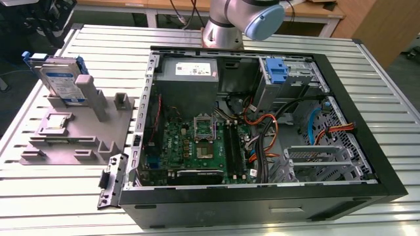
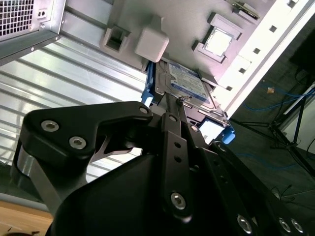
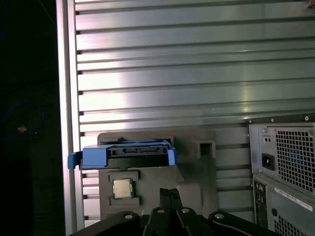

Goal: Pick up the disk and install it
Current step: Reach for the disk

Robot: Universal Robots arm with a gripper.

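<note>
The disk (image 1: 62, 81), a grey drive with a white-and-blue label in a blue carrier, stands on edge in a grey fixture (image 1: 72, 142) at the exterior view's left, outside the computer case. Both wrist views show it ahead of my gripper: its labelled face (image 2: 189, 83) and its blue-framed edge (image 3: 128, 153). My gripper (image 3: 170, 192) is shut with nothing between its fingers. Its tips (image 2: 181, 100) hang apart from the disk and point toward it.
The open computer case (image 1: 262, 196) lies on the slatted metal table, with a silver drive bay and upright blue bracket (image 1: 278, 71) at its far corner. A grey power supply (image 1: 190, 71) sits inside the case, at its far left. A processor chip (image 3: 122, 188) rests on the fixture.
</note>
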